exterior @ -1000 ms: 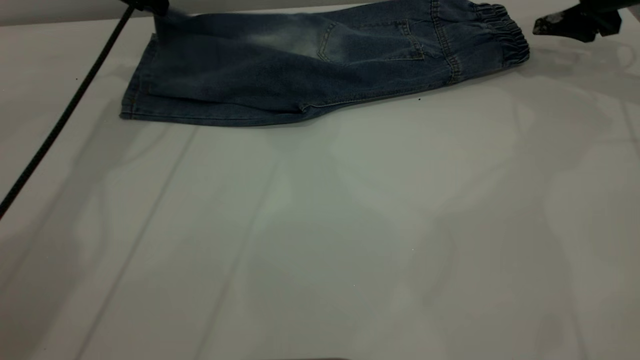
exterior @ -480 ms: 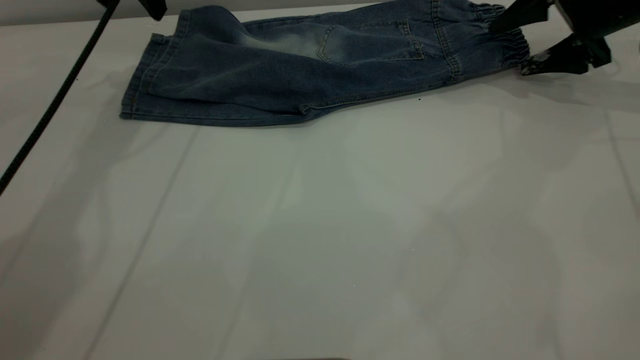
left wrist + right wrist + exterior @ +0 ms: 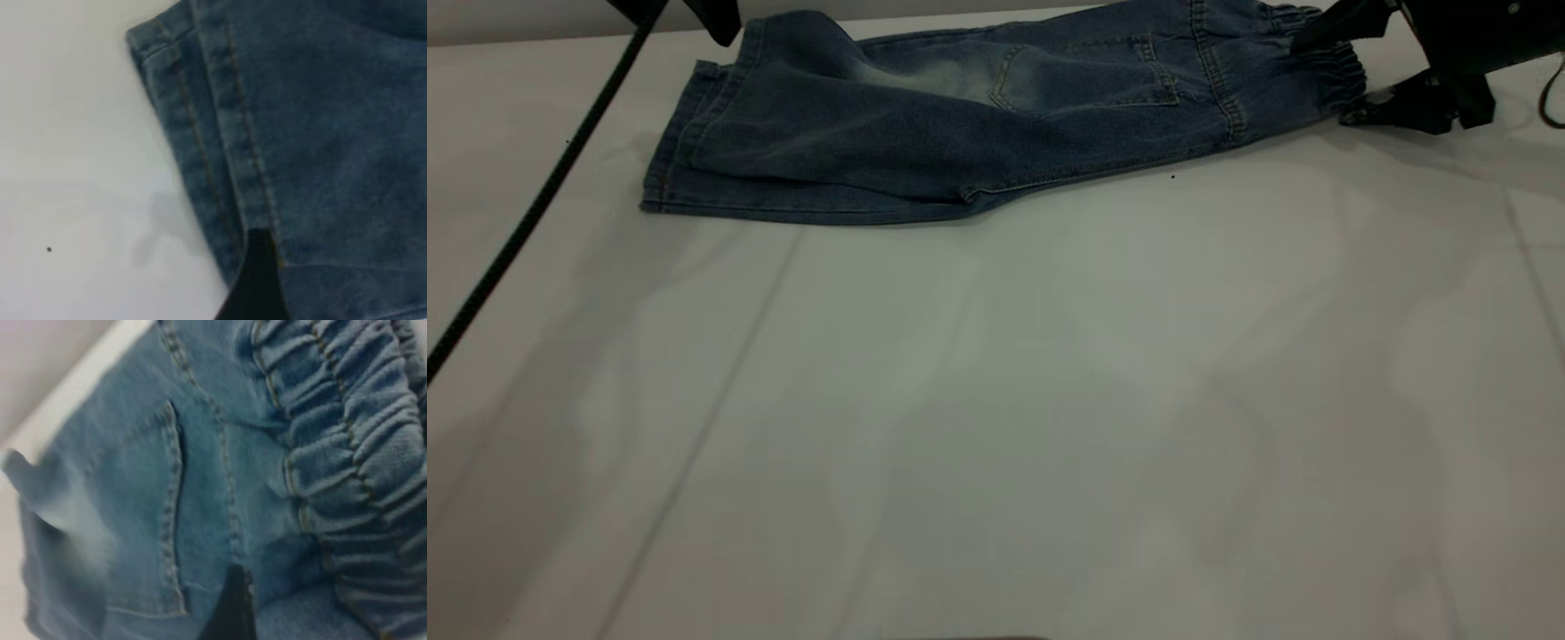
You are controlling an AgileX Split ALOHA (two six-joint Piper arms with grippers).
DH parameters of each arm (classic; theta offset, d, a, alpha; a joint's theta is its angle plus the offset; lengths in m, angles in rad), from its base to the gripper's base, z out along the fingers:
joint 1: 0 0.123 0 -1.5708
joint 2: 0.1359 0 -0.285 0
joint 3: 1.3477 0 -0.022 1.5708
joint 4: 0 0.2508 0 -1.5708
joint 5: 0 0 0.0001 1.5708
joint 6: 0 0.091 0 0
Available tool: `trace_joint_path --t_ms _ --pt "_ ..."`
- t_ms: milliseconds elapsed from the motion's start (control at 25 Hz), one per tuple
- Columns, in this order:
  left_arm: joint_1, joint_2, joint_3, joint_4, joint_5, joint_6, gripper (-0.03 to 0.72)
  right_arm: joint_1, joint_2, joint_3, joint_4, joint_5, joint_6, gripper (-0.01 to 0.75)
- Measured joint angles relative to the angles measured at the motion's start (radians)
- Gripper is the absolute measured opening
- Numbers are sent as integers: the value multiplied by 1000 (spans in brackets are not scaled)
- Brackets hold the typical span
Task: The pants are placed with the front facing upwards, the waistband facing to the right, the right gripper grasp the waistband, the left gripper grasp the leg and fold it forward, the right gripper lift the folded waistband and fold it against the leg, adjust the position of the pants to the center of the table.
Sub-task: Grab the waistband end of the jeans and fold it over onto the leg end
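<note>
Blue pants (image 3: 996, 116) lie on the white worktop (image 3: 996, 400); the right pincer (image 3: 1352, 67), wide open, has slid closer around the waistband (image 3: 1325, 62)

A robot lab bench: bare white table (image 3: 996, 400), black cable (image 3: 534, 213).

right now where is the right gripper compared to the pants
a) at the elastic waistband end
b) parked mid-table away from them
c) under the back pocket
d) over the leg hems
a: in the exterior view the right gripper is open, its fingers straddling the ruffled waistband of the pants.
</note>
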Motion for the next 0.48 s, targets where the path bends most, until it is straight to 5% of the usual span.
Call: trace_joint_path --t_ms 200,480 --pt "-47 0 0 -1 -3 0 580 0 65 0 198 127 -152 549" --pt "-135 39 0 -3 -75 -8 580 59 83 -12 237 165 -229 344"
